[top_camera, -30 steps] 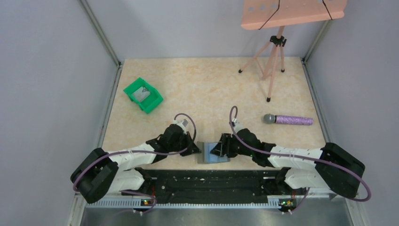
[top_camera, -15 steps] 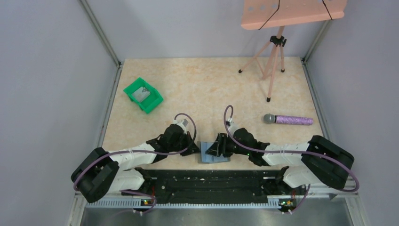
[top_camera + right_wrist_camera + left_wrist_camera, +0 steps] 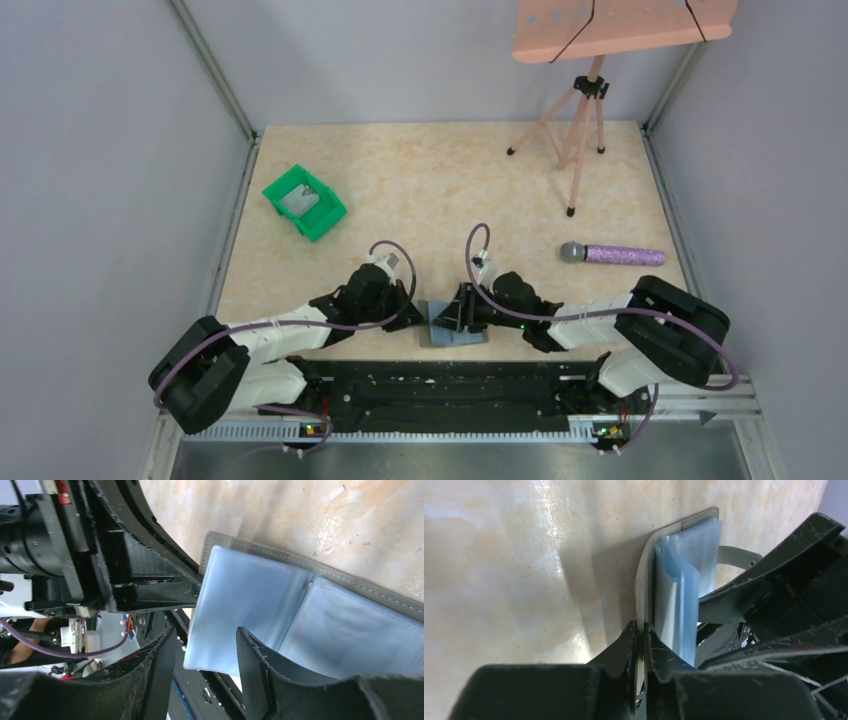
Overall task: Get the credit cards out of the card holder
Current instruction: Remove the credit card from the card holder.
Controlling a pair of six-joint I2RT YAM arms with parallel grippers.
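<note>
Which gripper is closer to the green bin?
Left. The left gripper pinches an edge of the wallet on the side toward the bin; the right gripper is across the wallet, farther away.

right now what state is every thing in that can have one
card holder, open, blue inside showing
left gripper, shut on the card holder's grey cover
right gripper, open, straddling a blue sleeve
green bin, upright, something grey inside
microphone, lying on its side
music stand, standing on its tripod

table [image 3: 450,170] — beige, mottled | on it: green bin [image 3: 304,201] (far left) | microphone [image 3: 612,254] | tripod [image 3: 590,88] | card holder [image 3: 450,338] — near edge
</note>
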